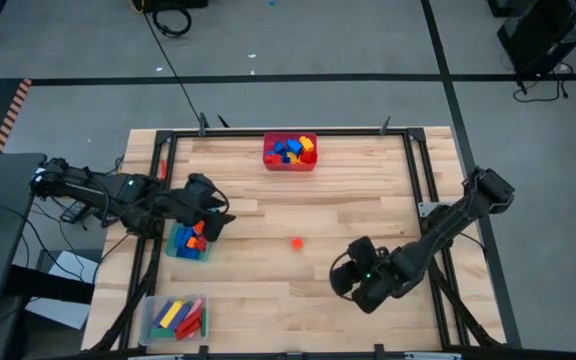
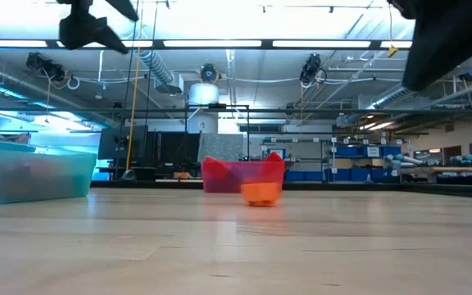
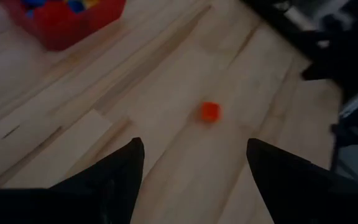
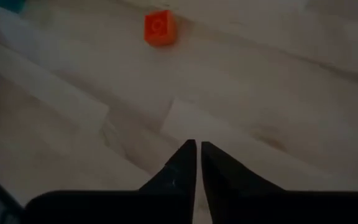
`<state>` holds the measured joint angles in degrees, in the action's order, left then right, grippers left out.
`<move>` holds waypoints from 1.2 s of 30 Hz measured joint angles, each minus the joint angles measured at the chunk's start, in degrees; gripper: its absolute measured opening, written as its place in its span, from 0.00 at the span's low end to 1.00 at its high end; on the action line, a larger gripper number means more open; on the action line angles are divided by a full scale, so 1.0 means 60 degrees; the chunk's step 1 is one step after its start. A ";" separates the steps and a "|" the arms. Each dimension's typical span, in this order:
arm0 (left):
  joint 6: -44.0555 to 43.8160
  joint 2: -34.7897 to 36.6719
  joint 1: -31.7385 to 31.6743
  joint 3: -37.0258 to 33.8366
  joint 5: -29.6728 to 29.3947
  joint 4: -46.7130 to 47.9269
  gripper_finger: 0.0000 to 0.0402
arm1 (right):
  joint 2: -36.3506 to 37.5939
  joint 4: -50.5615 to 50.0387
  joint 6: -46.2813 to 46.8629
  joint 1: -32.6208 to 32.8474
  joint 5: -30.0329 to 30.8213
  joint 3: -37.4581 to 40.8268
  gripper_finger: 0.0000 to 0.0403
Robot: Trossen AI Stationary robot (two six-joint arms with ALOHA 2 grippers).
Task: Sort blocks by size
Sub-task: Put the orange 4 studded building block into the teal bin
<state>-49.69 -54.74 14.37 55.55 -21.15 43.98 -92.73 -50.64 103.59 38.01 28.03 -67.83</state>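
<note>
A small orange block (image 1: 297, 241) lies alone on the wooden table near its middle; it shows in the low view (image 2: 260, 193), the left wrist view (image 3: 209, 111) and the right wrist view (image 4: 158, 28). My left gripper (image 1: 224, 218) is open and empty above the table, beside the green bin (image 1: 188, 241) at the left, which holds mid-size blocks. My right gripper (image 1: 340, 275) is shut and empty, right of and nearer than the orange block. A red bin (image 1: 290, 152) at the far edge holds several mixed blocks. A clear bin (image 1: 175, 317) at the near left holds long bars.
A black metal frame (image 1: 420, 170) runs along the table's far, left and right edges. Bare wood lies between the two grippers around the orange block. The room beyond the table shows shelves and ceiling lights in the low view.
</note>
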 joint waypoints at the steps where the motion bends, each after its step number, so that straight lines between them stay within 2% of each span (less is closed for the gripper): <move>1: 0.0125 -0.0004 -0.0001 0.0000 0.0000 -0.0207 0.72 | 0.0000 -0.0003 -0.0236 -0.0090 -0.0007 0.0000 0.09; 5: 0.0745 0.0000 0.0000 0.0000 0.0004 -0.0737 0.72 | 0.0000 0.0007 -0.0848 -0.0589 -0.0005 -0.0004 0.08; 9: 0.1212 -0.0001 0.0000 0.0000 0.0004 -0.0937 0.72 | 0.0000 0.0414 -0.1918 -0.1240 -0.0008 -0.0004 0.13; 16: 0.1651 -0.0002 0.0000 0.0000 0.0007 -0.0924 0.72 | 0.0000 0.2697 -0.6254 -0.2599 -0.0293 -0.0015 0.34; 19: 0.1457 0.0000 0.0000 0.0000 0.0007 -0.0927 0.72 | 0.0000 0.3547 -0.7694 -0.3205 -0.0865 -0.0015 0.46; 23: 0.1360 -0.0001 0.0000 0.0000 0.0008 -0.0924 0.72 | 0.0000 0.4092 -0.8735 -0.4068 -0.1968 -0.0018 0.61; 26: 0.0710 -0.0027 0.0000 0.0000 0.0022 -0.0920 0.72 | 0.0000 0.3983 -0.9321 -0.4536 -0.2400 -0.0018 0.70; 29: 0.0823 -0.0339 -0.0018 0.0000 0.0040 -0.0971 0.72 | 0.0007 0.3426 -0.9545 -0.4908 -0.2798 -0.0018 0.77; 32: 0.1242 -0.0975 -0.0022 0.0000 0.0196 -0.1346 0.72 | 0.0015 0.2535 -0.9550 -0.5202 -0.3375 -0.0022 0.80; 36: 0.2022 -0.2245 -0.0019 0.0000 0.0541 -0.2249 0.72 | 0.0015 0.1539 -0.9739 -0.5097 -0.3183 -0.0022 0.80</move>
<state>-37.56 -68.21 14.25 55.55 -17.90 30.49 -92.64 -41.40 45.16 7.42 8.93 -67.96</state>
